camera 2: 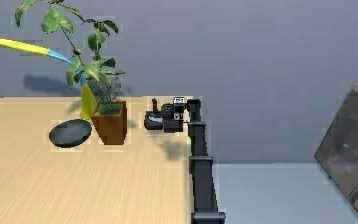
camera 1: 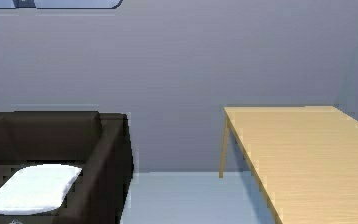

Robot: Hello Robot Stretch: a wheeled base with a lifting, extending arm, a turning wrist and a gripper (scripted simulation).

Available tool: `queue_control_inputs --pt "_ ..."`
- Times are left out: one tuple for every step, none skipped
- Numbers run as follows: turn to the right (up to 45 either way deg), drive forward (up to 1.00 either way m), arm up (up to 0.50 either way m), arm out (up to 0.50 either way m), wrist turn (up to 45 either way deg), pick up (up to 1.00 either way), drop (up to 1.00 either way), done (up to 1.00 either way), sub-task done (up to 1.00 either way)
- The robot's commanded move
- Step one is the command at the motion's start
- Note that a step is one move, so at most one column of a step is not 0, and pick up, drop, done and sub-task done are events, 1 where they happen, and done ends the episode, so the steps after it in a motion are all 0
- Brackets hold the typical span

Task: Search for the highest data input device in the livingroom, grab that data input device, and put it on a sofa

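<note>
A dark brown sofa [camera 1: 82, 150] stands against the wall at the forward view's lower left, with a white cushion [camera 1: 35, 188] on its seat. In the arm side view the dark arm [camera 2: 200, 170] rises from the bottom edge to the wooden table's [camera 2: 47, 180] far right corner. The gripper [camera 2: 154, 119] reaches left from the white marker squares over that corner. A small dark thing [camera 2: 151, 122] with a thin upright stem lies on the tabletop at its far end. I cannot tell whether the gripper holds anything.
On the table stand a potted plant [camera 2: 107, 120] in a brown pot, a dark round dish [camera 2: 70, 134], and a yellow and blue thing [camera 2: 32, 50] by the leaves. A wooden table [camera 1: 312, 155] is at the forward view's right. A grey block [camera 2: 349, 145] is at the arm side view's right edge.
</note>
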Motion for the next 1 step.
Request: queue_control_inputs --pt "0.0 0.0 0.2 0.0 0.0 0.0 0.0 0.0 0.0"
